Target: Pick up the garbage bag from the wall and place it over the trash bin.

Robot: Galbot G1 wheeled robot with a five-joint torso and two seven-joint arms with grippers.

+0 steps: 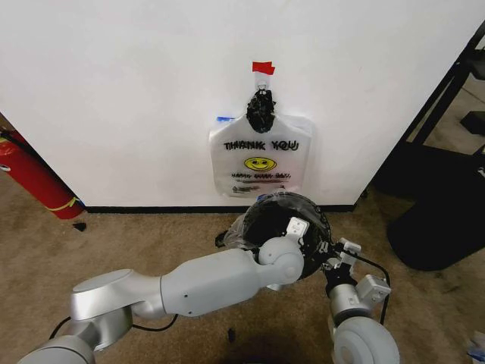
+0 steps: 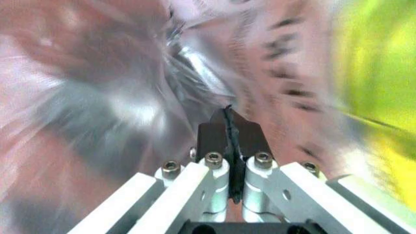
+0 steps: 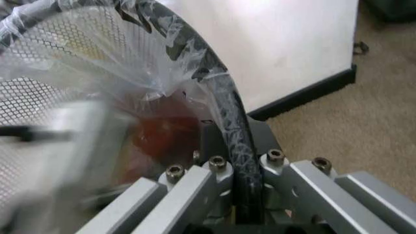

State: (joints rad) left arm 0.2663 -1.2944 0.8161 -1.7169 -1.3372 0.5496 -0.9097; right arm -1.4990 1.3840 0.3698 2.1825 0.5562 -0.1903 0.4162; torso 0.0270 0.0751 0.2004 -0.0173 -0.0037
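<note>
The left gripper, jaws closed, is reaching inside the garbage bag lining the trash bin, whose rim the right gripper is clamping.

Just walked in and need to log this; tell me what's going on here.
The robot is lining the trash bin by the wall. A garbage bag is already draped over the bin's mesh rim. The left gripper is down inside the bin among the plastic, fingers together. The right gripper is clamped on the bin's rim, with the bag film over it. A second bag printed THANK YOU hangs on the wall above.
</note>
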